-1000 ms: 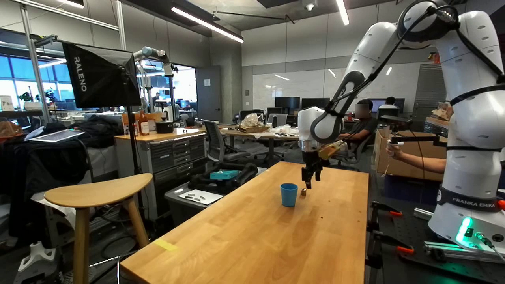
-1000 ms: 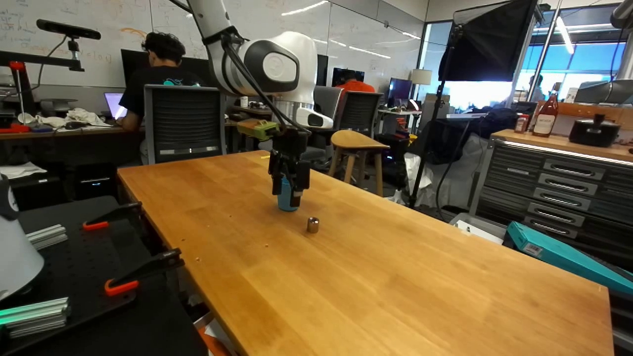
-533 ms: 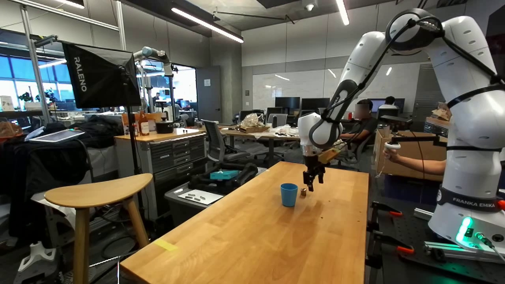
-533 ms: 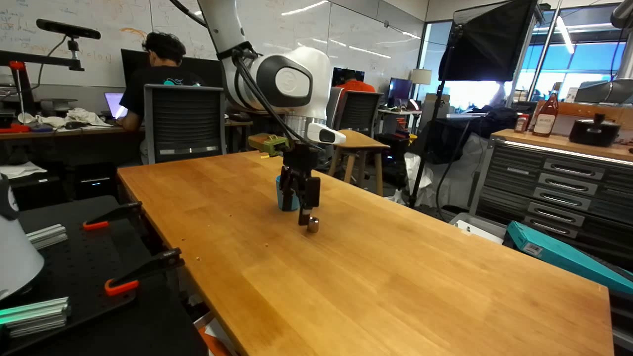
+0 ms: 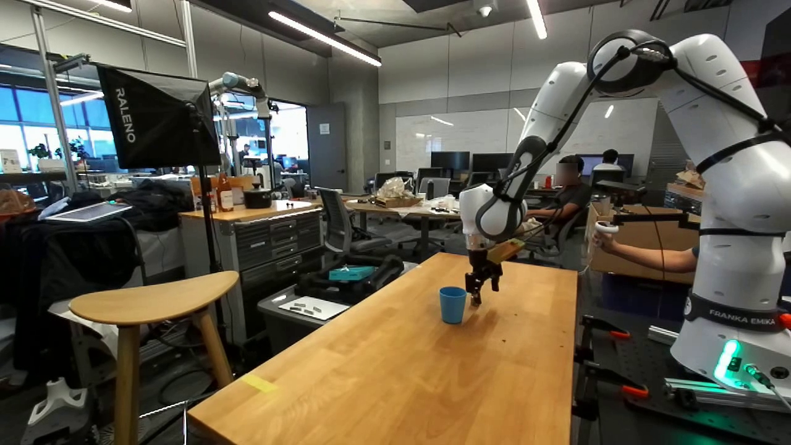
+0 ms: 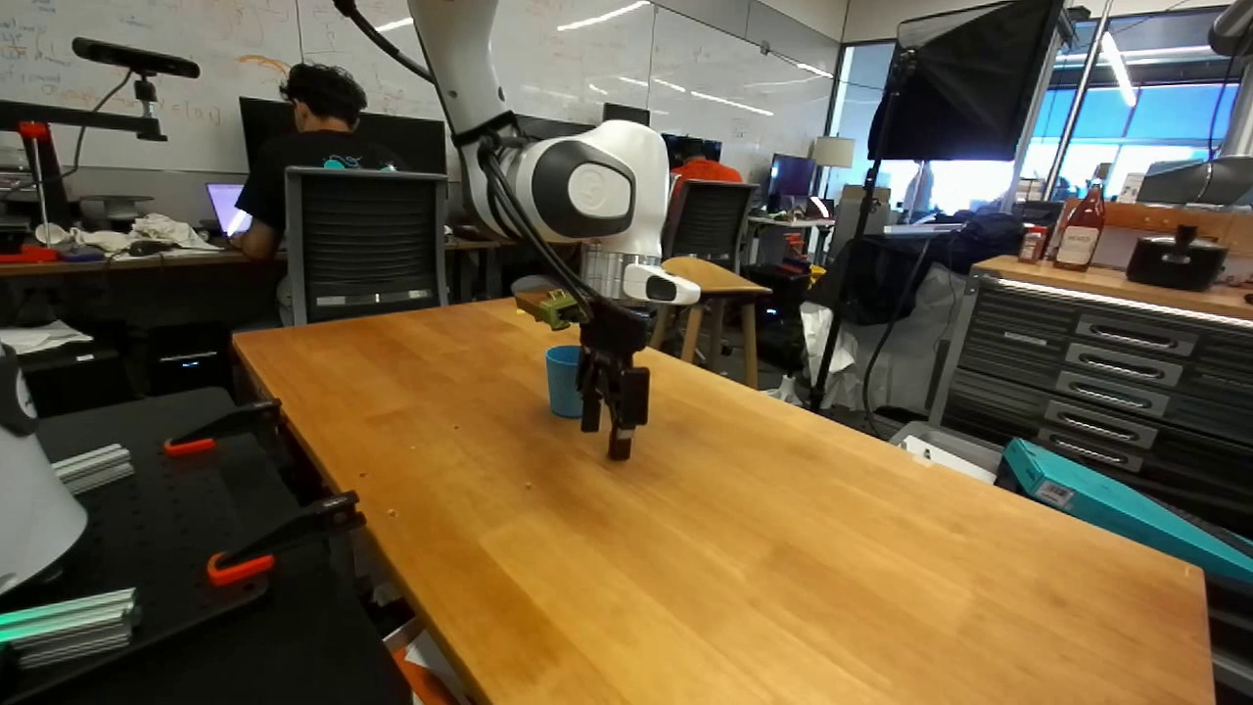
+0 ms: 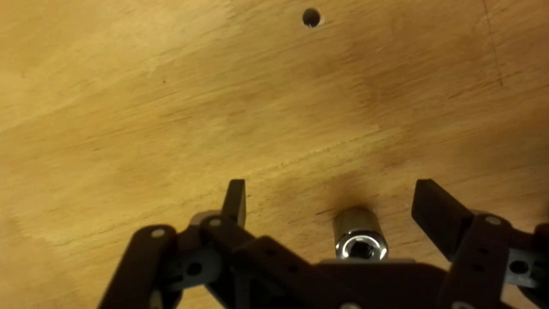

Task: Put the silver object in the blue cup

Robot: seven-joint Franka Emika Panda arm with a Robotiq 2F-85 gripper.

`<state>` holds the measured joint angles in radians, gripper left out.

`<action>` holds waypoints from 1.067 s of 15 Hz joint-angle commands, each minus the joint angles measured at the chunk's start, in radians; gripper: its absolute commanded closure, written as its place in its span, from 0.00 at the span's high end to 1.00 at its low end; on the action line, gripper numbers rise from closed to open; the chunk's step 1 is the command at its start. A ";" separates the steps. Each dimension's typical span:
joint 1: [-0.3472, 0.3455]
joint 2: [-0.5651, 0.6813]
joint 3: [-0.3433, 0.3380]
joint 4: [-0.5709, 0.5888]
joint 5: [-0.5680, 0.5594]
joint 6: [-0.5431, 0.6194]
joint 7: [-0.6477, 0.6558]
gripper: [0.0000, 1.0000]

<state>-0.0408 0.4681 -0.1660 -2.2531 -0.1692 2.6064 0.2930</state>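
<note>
Wooden table (image 5: 395,371) | blue cup (image 5: 453,306) upright, inside hidden | tool (image 7: 332,192) spread wide, silver object (image 7: 359,234) ungripped between jaws

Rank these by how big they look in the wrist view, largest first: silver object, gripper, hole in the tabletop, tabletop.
1. Tabletop, filling most of the picture
2. Gripper, enlarged by nearness to the camera
3. Silver object
4. Hole

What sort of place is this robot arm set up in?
Most likely a robotics lab or research office: a Franka Emika arm dominates the scene, a RALENO softbox stands in the background, and a whiteboard with handwriting fills part of the wall.
</note>
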 commanded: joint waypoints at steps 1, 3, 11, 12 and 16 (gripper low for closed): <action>0.037 0.075 -0.037 0.079 -0.001 0.022 0.046 1.00; 0.043 0.095 -0.042 0.098 -0.002 0.033 0.054 1.00; 0.049 0.087 -0.038 0.102 0.012 0.011 0.051 0.27; 0.048 0.086 -0.037 0.101 0.013 0.006 0.049 0.18; 0.035 0.055 -0.018 0.095 0.037 -0.026 0.024 0.09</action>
<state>-0.0160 0.5438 -0.1772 -2.1676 -0.1629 2.6201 0.3335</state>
